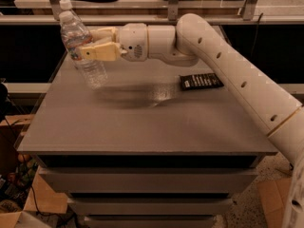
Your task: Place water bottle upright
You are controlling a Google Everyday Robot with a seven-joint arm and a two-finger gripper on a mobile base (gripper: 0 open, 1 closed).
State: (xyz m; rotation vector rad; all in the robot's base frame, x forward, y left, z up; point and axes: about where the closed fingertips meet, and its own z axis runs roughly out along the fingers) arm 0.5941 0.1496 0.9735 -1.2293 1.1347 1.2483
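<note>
The water bottle (81,46) is a small clear ribbed plastic bottle with a white cap and a narrow red-and-blue label band. It is tilted, cap up and to the left, with its base close to the grey table top (142,122) near the far left corner. My gripper (88,42) reaches in from the right on the white arm and is shut on the bottle's middle, one beige finger (99,52) in front and one behind.
A flat black remote-like object (201,81) lies on the table's right side. The table has drawers below its front edge. A counter with posts runs behind the table. Cardboard boxes sit on the floor at lower left and right.
</note>
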